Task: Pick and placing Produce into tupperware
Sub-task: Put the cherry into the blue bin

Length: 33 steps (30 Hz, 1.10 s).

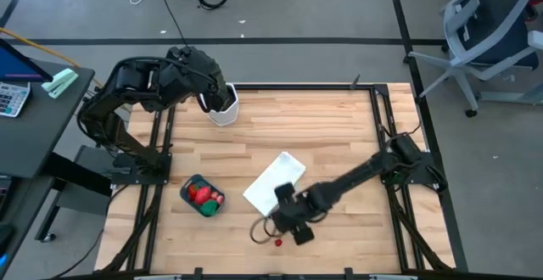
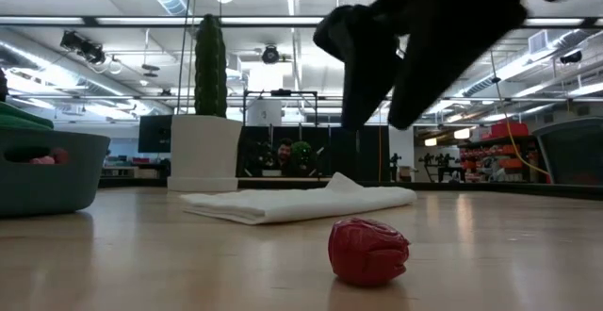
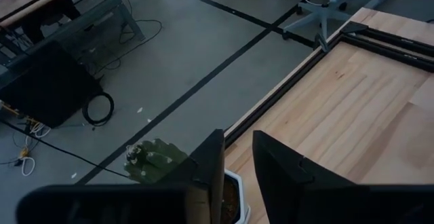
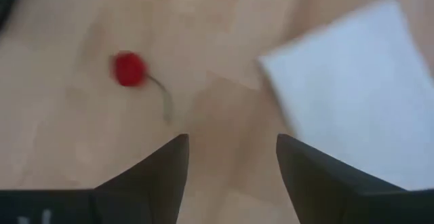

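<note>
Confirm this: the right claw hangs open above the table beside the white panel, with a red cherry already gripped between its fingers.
Not right. The right claw is open and empty; the right wrist view shows the cherry lying on the table, apart from the fingers. The rest holds: the claw hangs above the table beside the white panel.

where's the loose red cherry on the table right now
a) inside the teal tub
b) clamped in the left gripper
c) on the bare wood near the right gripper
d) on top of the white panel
c: the red cherry lies alone on the wood by the right gripper, whose open fingers hold nothing, apart from the white panel and the teal tub.
</note>
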Each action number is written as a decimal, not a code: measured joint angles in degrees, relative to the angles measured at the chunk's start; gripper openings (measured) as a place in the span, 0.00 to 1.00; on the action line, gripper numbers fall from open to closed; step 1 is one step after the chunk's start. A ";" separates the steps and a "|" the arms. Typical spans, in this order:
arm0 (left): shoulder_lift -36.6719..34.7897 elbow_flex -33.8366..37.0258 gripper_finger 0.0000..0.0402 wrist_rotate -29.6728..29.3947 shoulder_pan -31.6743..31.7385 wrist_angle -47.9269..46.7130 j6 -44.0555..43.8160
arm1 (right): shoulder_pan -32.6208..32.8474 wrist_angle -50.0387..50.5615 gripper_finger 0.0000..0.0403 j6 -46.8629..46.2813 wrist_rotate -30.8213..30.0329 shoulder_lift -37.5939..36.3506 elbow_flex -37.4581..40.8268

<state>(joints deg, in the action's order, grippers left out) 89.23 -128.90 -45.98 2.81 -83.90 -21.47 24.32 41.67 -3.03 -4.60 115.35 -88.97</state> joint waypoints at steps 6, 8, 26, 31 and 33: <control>0.01 0.00 0.23 0.00 0.00 0.01 -0.44 | 5.52 -21.82 0.59 7.63 -1.76 -1.11 9.06; 0.02 0.00 0.22 -0.01 0.01 0.02 -0.45 | 6.13 -23.29 0.59 8.42 -1.72 -0.47 9.26; 0.02 0.00 0.23 0.01 -0.16 0.02 -3.45 | 6.22 -24.11 0.60 1.91 -1.64 3.49 9.30; 0.02 0.00 0.22 0.02 -0.15 0.02 -3.45 | 6.18 -24.36 0.60 1.69 -1.60 4.95 9.31; 0.02 0.00 0.21 0.02 -0.15 0.02 -3.45 | 6.02 -24.24 0.60 1.66 -1.63 5.22 9.31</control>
<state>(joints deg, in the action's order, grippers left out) 89.25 -128.90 -45.95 2.66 -83.88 -24.93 30.34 17.42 -1.36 -6.23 120.58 -79.66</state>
